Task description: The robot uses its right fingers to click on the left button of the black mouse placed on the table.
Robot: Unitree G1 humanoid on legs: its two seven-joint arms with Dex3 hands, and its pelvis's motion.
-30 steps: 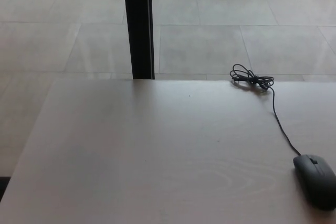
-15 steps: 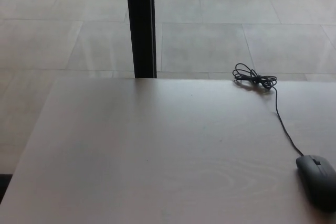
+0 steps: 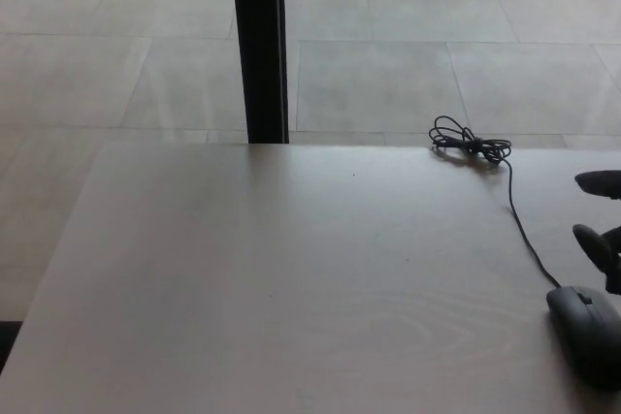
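Observation:
The black mouse lies at the right edge of the pale wooden table, partly cut off by the picture edge. Its thin black cable runs back to a coiled bundle near the table's far edge. My right hand shows only as two black fingertips entering from the right edge, just behind and above the mouse and apart from it. The fingers are spread with nothing between them. My left hand does not show.
A black vertical post stands behind the table's far edge. Grey tiled floor lies beyond. The table's left edge runs diagonally at the left side of the picture.
My right hand's fingertips have come into view at the right edge above the mouse. The camera shifted slightly between the earlier frames; the mouse and cable have stayed in place.

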